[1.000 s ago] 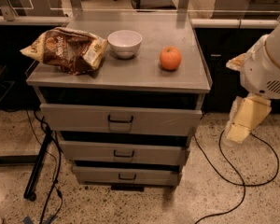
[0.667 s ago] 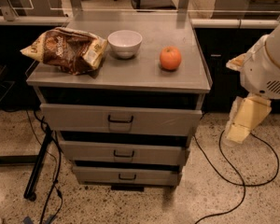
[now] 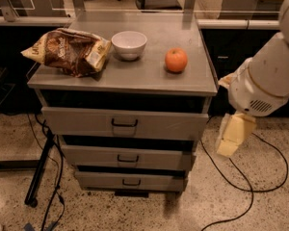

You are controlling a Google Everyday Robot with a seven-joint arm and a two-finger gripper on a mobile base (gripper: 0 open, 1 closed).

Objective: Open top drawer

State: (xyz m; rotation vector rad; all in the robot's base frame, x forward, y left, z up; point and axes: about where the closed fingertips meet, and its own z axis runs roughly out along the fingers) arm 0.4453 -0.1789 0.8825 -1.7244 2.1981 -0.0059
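Wide grey metal top drawer (image 3: pixel 77 122) sits under the table's (image 3: pixel 149 78) front edge. Pale yellow gripper (image 3: pixel 233 137) hangs beyond the right edge, apart from it; open or closed, can't tell. White arm (image 3: pixel 272 73) partly cut off.

One camera here, set high in front of the cabinet (image 3: pixel 149 81) and tilted down onto its top and drawer fronts (top drawer (image 3: pixel 82 121) near centre), fairly close in. The gripper (image 3: pixel 228 147) hangs at frame right, beside the cabinet, above the floor (image 3: pixel 260 206).

Cream gripper (image 3: pixel 229 146) beside grey top drawer (image 3: pixel 77 122)
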